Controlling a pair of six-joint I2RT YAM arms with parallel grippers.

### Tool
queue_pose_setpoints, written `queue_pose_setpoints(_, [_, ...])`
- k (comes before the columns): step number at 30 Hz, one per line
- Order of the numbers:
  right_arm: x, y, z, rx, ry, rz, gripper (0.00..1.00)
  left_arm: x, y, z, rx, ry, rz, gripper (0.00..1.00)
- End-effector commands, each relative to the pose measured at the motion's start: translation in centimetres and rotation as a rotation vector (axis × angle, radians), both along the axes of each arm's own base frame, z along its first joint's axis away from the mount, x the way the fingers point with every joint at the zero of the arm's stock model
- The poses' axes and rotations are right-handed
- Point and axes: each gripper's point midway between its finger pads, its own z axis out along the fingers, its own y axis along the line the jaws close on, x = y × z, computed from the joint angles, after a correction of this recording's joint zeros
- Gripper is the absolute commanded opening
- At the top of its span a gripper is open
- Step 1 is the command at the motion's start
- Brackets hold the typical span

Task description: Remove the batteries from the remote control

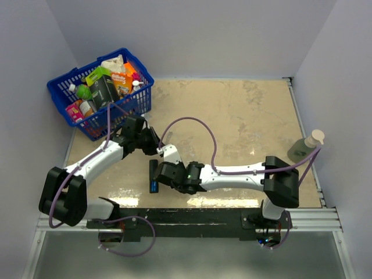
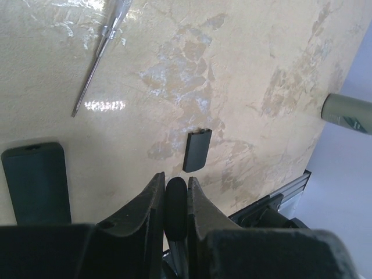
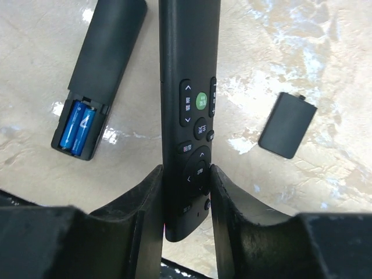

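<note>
My right gripper point(image 3: 186, 177) is shut on a black remote control point(image 3: 189, 58), button side up, with a finger pressed against each long edge near its lower end. To its left on the table lies a second black remote point(image 3: 107, 52) with its compartment open and two blue batteries point(image 3: 79, 125) inside. A loose black cover point(image 3: 288, 125) lies to the right. My left gripper point(image 2: 176, 185) is shut on a thin black rounded end, apparently the held remote's far end. From above, the left gripper point(image 1: 156, 145) and the right gripper point(image 1: 165, 171) meet at the table's near left.
A blue basket point(image 1: 58, 93) full of groceries stands at the back left. A soap bottle point(image 1: 305, 148) sits at the right edge. A screwdriver point(image 2: 99, 52) lies on the table beyond the left gripper, and a black cover point(image 2: 197, 150) lies just ahead of it.
</note>
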Motion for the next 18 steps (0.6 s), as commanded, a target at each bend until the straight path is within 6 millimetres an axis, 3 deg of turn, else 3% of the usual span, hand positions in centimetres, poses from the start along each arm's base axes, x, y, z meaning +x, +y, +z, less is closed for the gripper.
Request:
queue_pose_setpoints(1, [1.3, -1.0, 2.7, -0.012, -0.134, -0.111, 0.18, 1.1, -0.6, 2.9, -0.048, -0.054, 0.021, 0.00])
queue_pose_setpoints(3, [1.5, -1.4, 2.6, -0.020, -0.150, -0.129, 0.10, 1.1, -0.7, 3.1, -0.056, -0.056, 0.015, 0.00])
queue_pose_setpoints(4, [1.6, -1.5, 2.7, -0.017, -0.154, -0.133, 0.05, 1.0, -0.9, 3.3, -0.061, -0.059, 0.006, 0.10])
queue_pose_setpoints(6, [1.6, -1.5, 2.7, -0.009, -0.159, -0.132, 0.00, 1.0, -0.9, 3.4, -0.061, -0.061, 0.004, 0.20])
queue_pose_setpoints(10, [1.5, -1.1, 2.7, 0.016, -0.158, -0.123, 0.00, 1.1, -0.9, 4.0, -0.065, -0.076, -0.005, 0.39])
queue_pose_setpoints(18, [1.5, -0.6, 1.2, 0.023, -0.143, -0.117, 0.00, 1.2, -0.6, 4.2, -0.041, -0.085, -0.004, 0.47])
